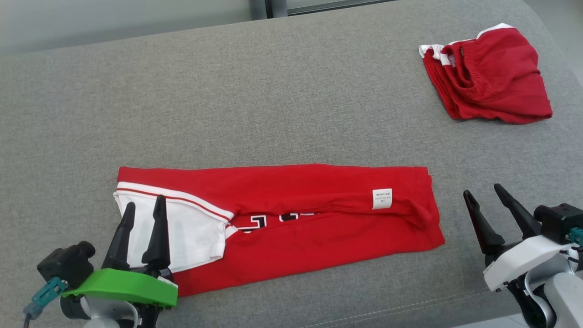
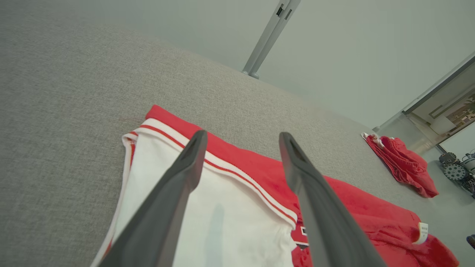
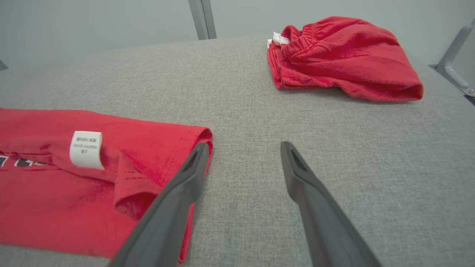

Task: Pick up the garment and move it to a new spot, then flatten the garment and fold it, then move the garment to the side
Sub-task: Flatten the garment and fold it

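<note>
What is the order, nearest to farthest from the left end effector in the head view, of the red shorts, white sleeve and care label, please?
1. White sleeve, beneath the left end effector.
2. Care label, near the shirt's right end.
3. Red shorts, far right.

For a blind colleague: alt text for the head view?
A red-and-white jersey lies folded into a long strip on grey upholstery, open left gripper at its white end, open right gripper beside the other. Crumpled red shorts lie far right.

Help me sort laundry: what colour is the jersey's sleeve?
Sleeve: white, red-striped trim; best in left wrist view.
</note>
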`<state>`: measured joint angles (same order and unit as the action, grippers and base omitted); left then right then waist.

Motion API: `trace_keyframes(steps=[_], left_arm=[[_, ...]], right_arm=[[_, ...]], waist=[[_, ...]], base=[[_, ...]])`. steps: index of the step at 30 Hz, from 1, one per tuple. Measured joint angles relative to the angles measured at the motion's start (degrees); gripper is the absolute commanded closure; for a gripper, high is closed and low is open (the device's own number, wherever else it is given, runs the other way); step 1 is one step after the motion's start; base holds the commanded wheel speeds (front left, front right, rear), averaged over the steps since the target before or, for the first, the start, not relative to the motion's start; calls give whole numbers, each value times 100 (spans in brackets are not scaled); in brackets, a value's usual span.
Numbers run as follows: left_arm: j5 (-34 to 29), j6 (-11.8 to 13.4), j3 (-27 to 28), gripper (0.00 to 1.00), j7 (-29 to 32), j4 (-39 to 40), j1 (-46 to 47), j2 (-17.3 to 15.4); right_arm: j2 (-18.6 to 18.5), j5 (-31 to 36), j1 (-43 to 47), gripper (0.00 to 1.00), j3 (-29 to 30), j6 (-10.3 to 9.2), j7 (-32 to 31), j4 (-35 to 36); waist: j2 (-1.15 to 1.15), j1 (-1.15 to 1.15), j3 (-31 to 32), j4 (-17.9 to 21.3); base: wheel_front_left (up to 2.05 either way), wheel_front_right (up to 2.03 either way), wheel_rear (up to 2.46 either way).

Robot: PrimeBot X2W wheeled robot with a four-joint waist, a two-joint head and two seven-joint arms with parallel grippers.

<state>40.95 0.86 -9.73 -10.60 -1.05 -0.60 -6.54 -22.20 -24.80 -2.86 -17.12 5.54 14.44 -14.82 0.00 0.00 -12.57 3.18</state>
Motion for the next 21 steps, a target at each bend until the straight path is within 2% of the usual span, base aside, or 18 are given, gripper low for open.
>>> trace_keyframes(steps=[3,11,21], left_arm=[[-71,0,-130,0,25,36,4,18],[-200,67,-185,0,22,202,15,46],[-233,171,-170,0,-5,383,12,57]], right_arm=[[124,-387,-13,0,45,32,-29,-325],[613,-1440,-240,0,115,101,-577,-727],[594,-1958,-681,0,12,149,-1379,-1181]], waist=[[0,0,8,-64],[0,0,59,-276],[0,0,73,-388]], base=[[0,0,0],[0,0,0],[0,0,0]])
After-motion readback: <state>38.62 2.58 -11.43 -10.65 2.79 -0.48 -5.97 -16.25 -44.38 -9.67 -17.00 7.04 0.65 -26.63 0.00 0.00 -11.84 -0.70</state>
